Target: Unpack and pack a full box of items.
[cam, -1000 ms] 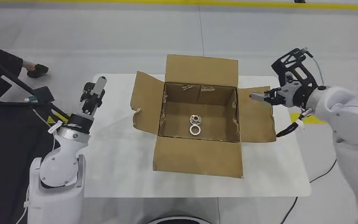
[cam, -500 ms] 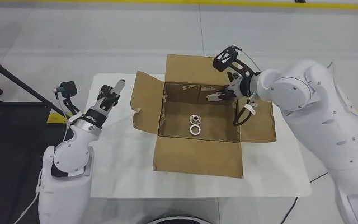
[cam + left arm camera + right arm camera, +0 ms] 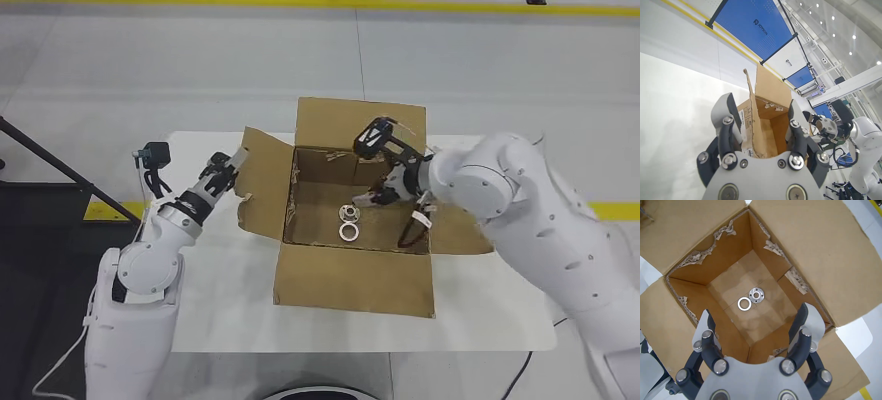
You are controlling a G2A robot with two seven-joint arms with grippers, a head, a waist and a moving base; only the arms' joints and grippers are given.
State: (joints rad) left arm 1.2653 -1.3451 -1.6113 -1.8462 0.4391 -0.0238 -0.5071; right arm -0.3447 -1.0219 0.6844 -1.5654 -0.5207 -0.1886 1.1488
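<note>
Brown corrugated cardboard box (image 3: pixel 355 282) stands open on the white table (image 3: pixel 220 300), its four flaps folded outward and torn paper scraps along its inner rim; on its floor lie two metal pieces, a plain ring (image 3: pixel 744 303) and, just beside it, a flanged disc (image 3: pixel 756 295) with small holes. The right gripper (image 3: pixel 755 308) hangs over the box's opening, above the two pieces; its fingers are spread wide with nothing between them. The left gripper (image 3: pixel 761 100) is at the box's left flap (image 3: pixel 756 130), fingers parted on either side of the flap's ragged edge; it seems not to touch the card. A printed label (image 3: pixel 744 116) sits on the box's outer side wall; its black print is too small to read.
</note>
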